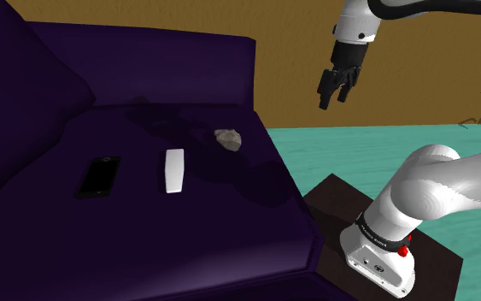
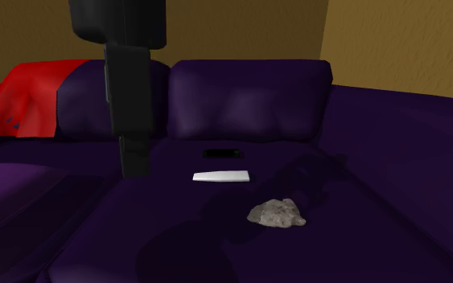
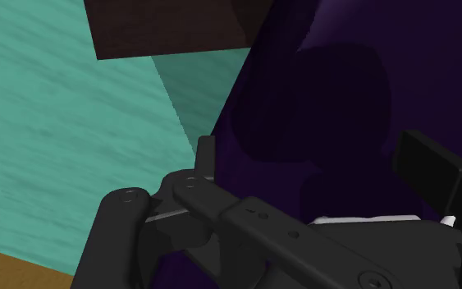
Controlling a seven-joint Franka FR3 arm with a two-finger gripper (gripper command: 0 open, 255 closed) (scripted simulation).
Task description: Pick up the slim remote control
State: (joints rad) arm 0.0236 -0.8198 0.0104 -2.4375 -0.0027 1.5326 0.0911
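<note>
Shoulder view: a white remote [image 1: 174, 170] lies flat on the seat of a dark purple sofa [image 1: 50, 248], between a black phone [image 1: 99, 176] toward that view's left and a crumpled grey lump [image 1: 228, 138] toward its right, apart from both. Nothing leans on it or covers it, and its long sides are bare. It looks open to a straight reach from above, and a grasp across its narrow width seems the likely aim. The second exterior view, looking along the seat toward the sofa's back, shows the same row in depth: lump [image 2: 277, 213] nearest, remote [image 2: 221, 176] in the middle, phone [image 2: 221, 153] farthest. A red blanket [image 2: 27, 100] is draped over the sofa at that view's left. The gripper [image 1: 333, 99] hangs high against the ochre wall [image 1: 315, 51], past the sofa's end nearest the stand [image 1: 337, 192] and well apart from the remote. The wrist view looks down on the seat's edge where it meets the teal floor [image 3: 48, 123]. Its jaws stand apart with a clear gap, touching and holding nothing. Judged from this, the pick has not begun: the arm [image 1: 435, 184] must carry the gripper over the seat, turn the jaws across the remote and descend.
</note>
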